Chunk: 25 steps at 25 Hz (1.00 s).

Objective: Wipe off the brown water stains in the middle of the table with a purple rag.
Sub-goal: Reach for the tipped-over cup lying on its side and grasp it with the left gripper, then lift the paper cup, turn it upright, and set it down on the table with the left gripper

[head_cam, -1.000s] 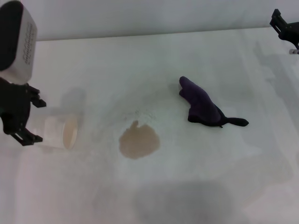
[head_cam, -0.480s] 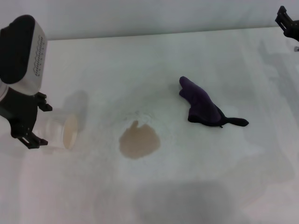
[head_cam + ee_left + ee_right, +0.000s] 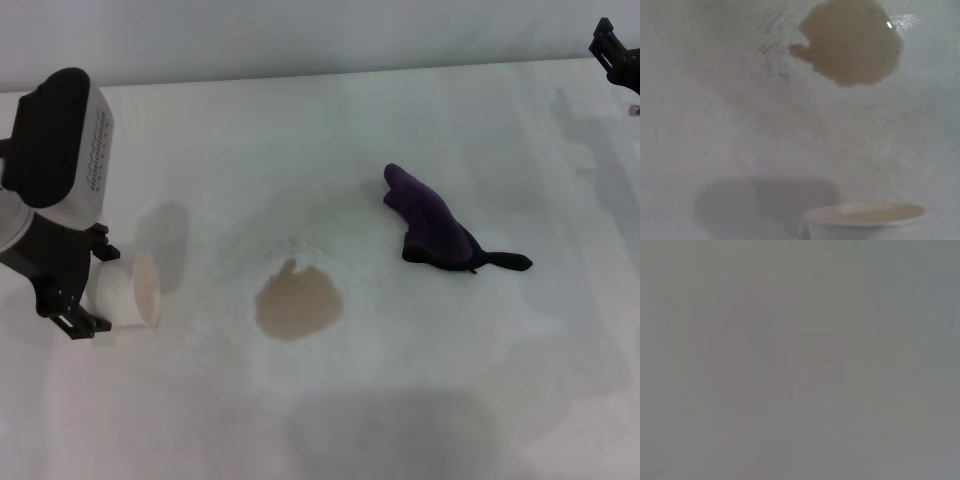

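The brown water stain [image 3: 298,303] lies on the white table [image 3: 330,130] near its middle; it also shows in the left wrist view [image 3: 850,42]. The purple rag [image 3: 435,228] lies flat to the stain's right and a little farther back, with its thin tail pointing right. My left gripper [image 3: 88,290] is at the left, open over a white paper cup [image 3: 132,291] lying on its side, mouth towards the stain; the cup's rim shows in the left wrist view [image 3: 865,215]. My right gripper [image 3: 618,52] is at the far right back corner, away from the rag.
Grey shadows lie on the table by the cup [image 3: 160,235] and near the front edge [image 3: 390,430]. The table's back edge meets a plain wall. The right wrist view shows only a blank grey surface.
My left arm has come down over the cup, which still lies on its side. The right gripper has barely moved. Rag and stain have not moved.
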### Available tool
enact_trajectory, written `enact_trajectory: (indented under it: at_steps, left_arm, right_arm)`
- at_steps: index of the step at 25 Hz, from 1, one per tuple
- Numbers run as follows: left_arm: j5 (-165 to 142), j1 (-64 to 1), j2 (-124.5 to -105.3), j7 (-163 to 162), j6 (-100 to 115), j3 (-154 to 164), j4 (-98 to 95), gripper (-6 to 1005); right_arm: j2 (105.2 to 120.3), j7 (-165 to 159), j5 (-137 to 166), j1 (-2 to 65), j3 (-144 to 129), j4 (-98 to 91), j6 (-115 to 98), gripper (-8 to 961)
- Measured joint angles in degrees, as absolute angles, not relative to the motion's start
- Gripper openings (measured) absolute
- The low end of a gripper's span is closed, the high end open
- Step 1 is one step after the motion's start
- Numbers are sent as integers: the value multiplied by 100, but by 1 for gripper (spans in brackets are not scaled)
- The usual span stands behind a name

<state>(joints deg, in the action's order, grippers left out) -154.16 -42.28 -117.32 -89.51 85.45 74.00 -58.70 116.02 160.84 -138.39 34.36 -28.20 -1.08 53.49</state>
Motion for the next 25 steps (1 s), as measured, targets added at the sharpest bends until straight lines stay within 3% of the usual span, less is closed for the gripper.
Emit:
enact_trajectory:
  at_steps: [25]
  left_arm:
    - [-15340,-3856,-11884,-8955,7616,7381,-5580,877]
  right_arm:
    - [11594,16084,-13843,3405,-2821,-117,5397,858]
